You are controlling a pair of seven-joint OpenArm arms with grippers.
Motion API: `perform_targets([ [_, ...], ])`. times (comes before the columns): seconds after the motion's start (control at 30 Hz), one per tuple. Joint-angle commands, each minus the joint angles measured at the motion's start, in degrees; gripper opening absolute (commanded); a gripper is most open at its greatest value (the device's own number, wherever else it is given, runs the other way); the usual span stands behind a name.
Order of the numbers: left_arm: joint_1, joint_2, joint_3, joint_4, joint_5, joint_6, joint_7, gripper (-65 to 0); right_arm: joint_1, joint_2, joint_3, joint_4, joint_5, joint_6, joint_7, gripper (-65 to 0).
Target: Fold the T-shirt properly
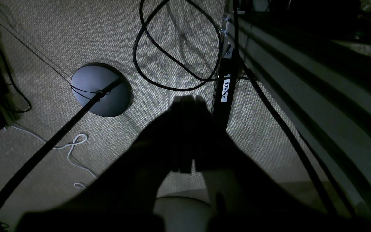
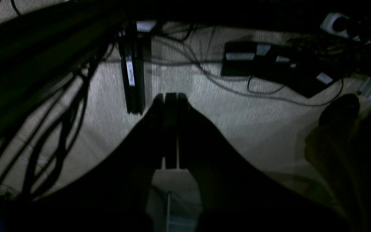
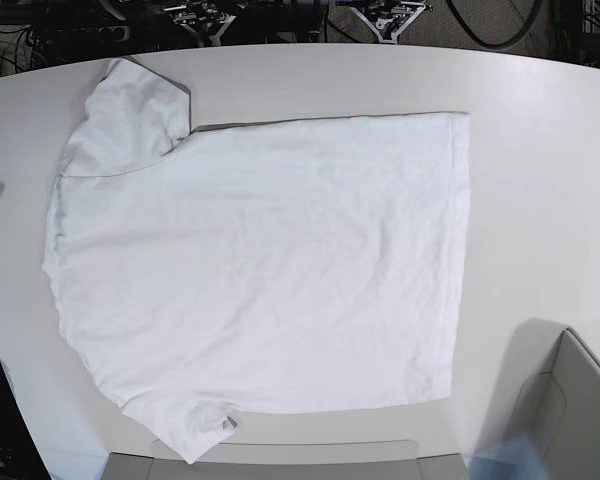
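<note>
The white T-shirt (image 3: pixel 260 260) lies spread flat on the off-white table (image 3: pixel 540 150) in the base view. Its hem is toward the right, and its sleeves sit at the upper left (image 3: pixel 130 105) and lower left (image 3: pixel 185 430). Both grippers appear at the top edge of the base view. In the left wrist view my left gripper (image 1: pixel 187 98) is shut with nothing in it, hanging over carpeted floor beside the table. The right wrist view shows my right gripper (image 2: pixel 171 95) also shut and empty above the floor. The T-shirt does not show in either wrist view.
A grey box (image 3: pixel 570 410) stands at the table's lower right corner, and a grey flat edge (image 3: pixel 280 458) runs along the front. On the floor lie black cables (image 1: pixel 172 58), a round black stand base (image 1: pixel 101 90), a black frame post (image 1: pixel 225 90) and power bricks (image 2: pixel 269 67).
</note>
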Motion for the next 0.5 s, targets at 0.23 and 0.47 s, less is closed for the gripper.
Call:
perform_targets([
  [0.23,0.6,-0.5,0.6,0.0,-0.1,0.1,-0.2,-64.8,-0.4,1.7,-0.4,0.1,-0.7,0.4,0.1,-64.8],
  [0.47,0.7,-2.5,0.6,0.1,-0.1,0.1,-0.4,-64.8,-2.4,4.1,-0.6,0.2,-5.2,0.4,0.4,-64.8],
])
